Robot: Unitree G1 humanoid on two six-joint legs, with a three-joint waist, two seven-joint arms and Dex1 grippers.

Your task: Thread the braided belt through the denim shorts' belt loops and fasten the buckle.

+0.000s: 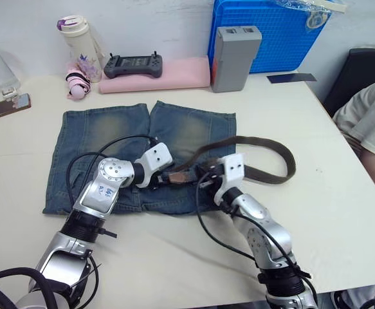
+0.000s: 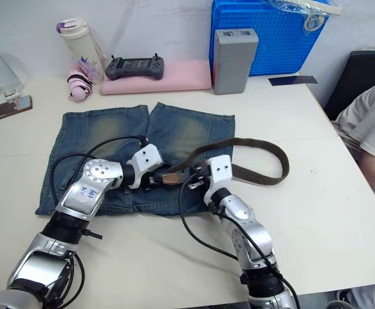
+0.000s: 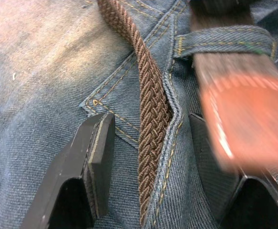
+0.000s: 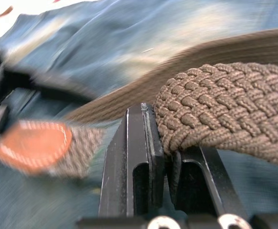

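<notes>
The braided belt [image 4: 215, 105] is pinched in my right gripper [image 4: 165, 143]; its tan tip sits ahead, by a belt loop [image 3: 224, 40] on the denim shorts [image 1: 110, 129]. My left gripper [image 3: 148, 143] gapes close by it. Threading underway; next, feed the tip through.

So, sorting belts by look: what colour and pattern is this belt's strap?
Dark brown, woven in a braid; the braided belt shows best in the right wrist view.

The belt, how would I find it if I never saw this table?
Find the denim shorts spread flat mid-table. The braided belt loops off their right side, onto the bare table. It is the woven brown strap, unlike the smooth black cables nearby.
</notes>
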